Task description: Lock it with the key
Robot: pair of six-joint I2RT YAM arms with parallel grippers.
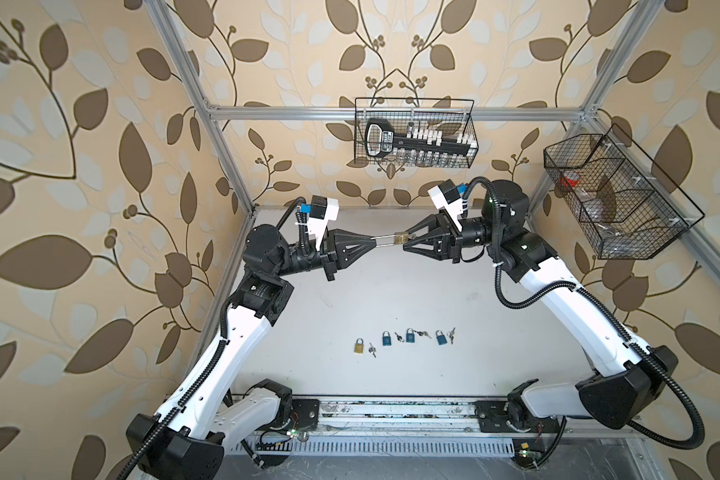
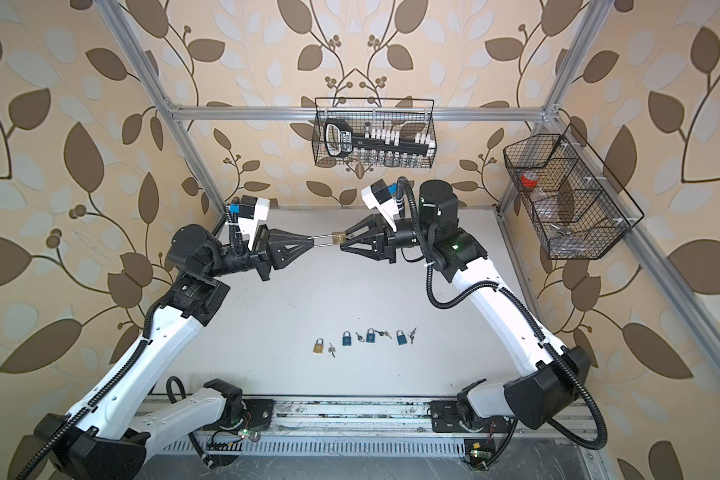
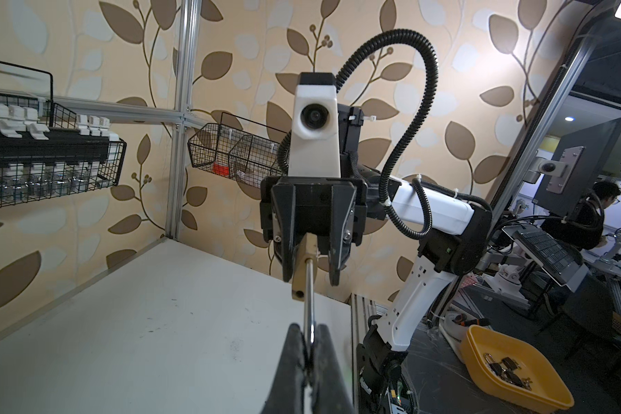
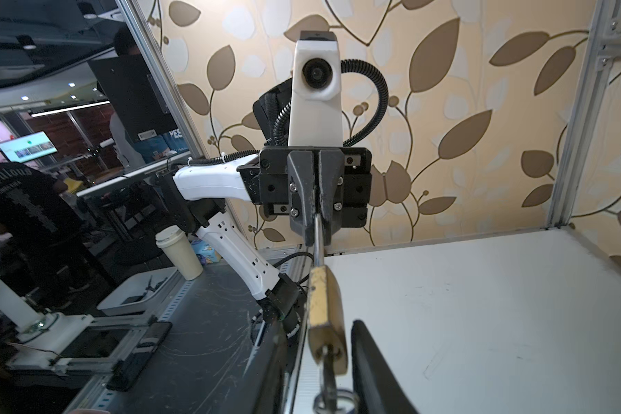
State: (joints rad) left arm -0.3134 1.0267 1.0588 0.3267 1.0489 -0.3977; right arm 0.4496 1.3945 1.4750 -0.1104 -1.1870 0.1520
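A brass padlock (image 1: pixel 400 238) (image 2: pixel 339 238) hangs in the air over the back of the table, between both grippers. My left gripper (image 1: pixel 376 239) (image 3: pixel 307 331) is shut on its long steel shackle (image 3: pixel 309 304) (image 4: pixel 318 243). One shackle hole in the lock body (image 3: pixel 303 269) shows empty. The key (image 4: pixel 328 380), with its ring, sticks out of the body's keyhole end. My right gripper (image 1: pixel 407 242) (image 4: pixel 318 329) stands open around that end of the padlock (image 4: pixel 325 304), with gaps between its fingers and the key.
A row of padlocks with keys lies near the table's front: a brass one (image 1: pixel 358 346) and three blue ones (image 1: pixel 410 336). Wire baskets hang on the back rail (image 1: pixel 414 133) and the right rail (image 1: pixel 616 195). A yellow tray (image 3: pixel 513 365) sits off the table.
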